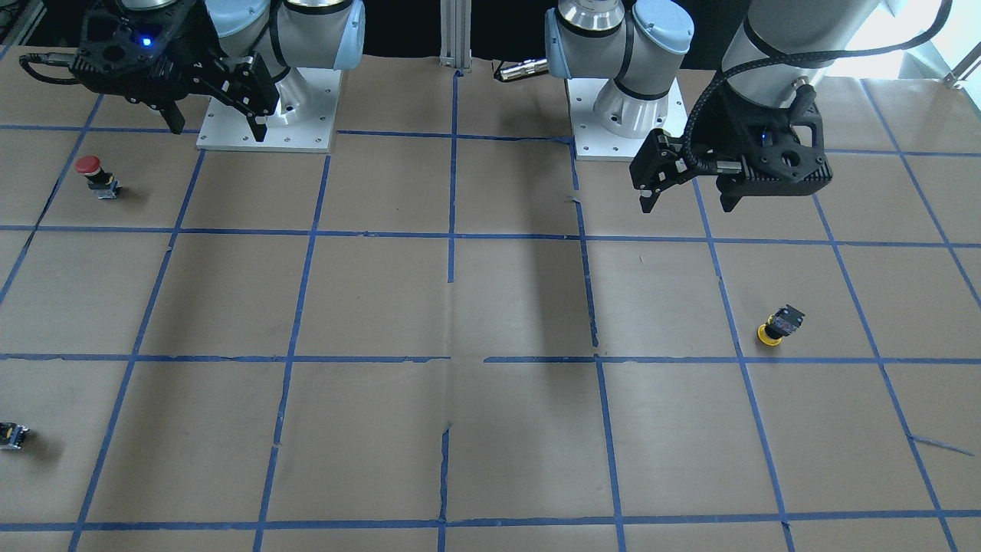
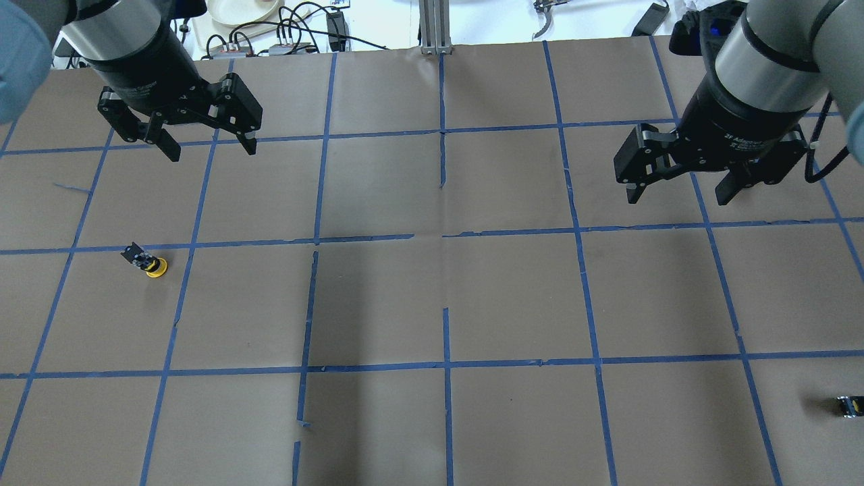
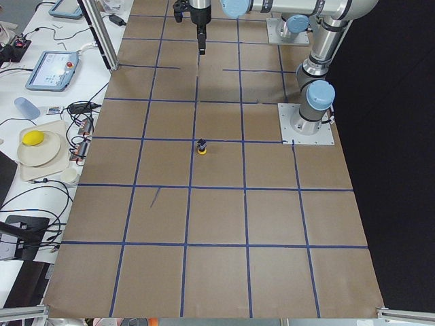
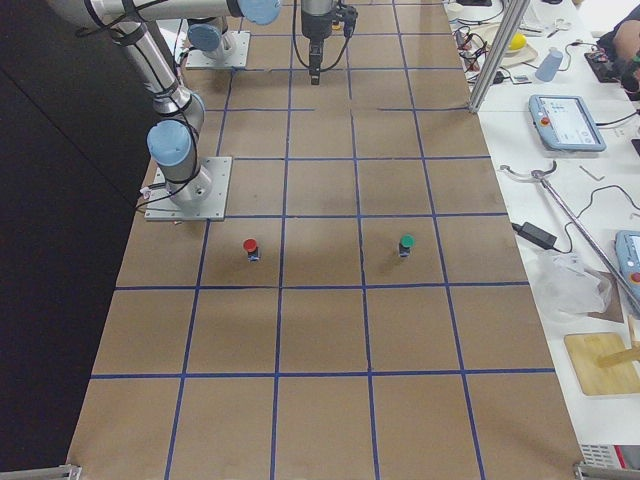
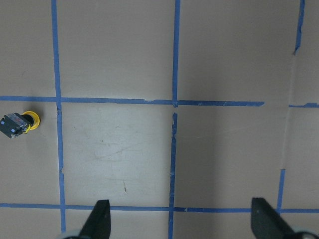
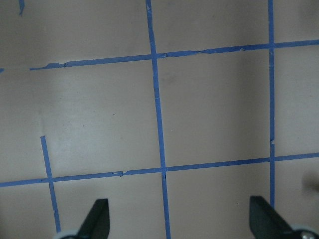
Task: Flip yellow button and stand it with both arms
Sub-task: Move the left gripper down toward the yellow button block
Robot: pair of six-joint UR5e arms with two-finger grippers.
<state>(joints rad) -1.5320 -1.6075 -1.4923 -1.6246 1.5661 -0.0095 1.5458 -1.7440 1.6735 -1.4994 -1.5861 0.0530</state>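
Brown gridded table point(image 2: 432, 297), yellow button point(image 2: 150, 264) well apart from spread left claw point(image 2: 211, 150), right claw point(image 2: 678, 198) also spread

Red button point(image 1: 91, 172), green button point(image 4: 406, 243)

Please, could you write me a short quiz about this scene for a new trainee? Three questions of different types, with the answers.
1. True or false: the left end effector is holding the yellow button.
2. The yellow button rests on: A) its cap, B) its body, C) a plate.
3. Fill in: the right end effector is ___ (open or shut).
Key: 1 false; 2 A; 3 open.
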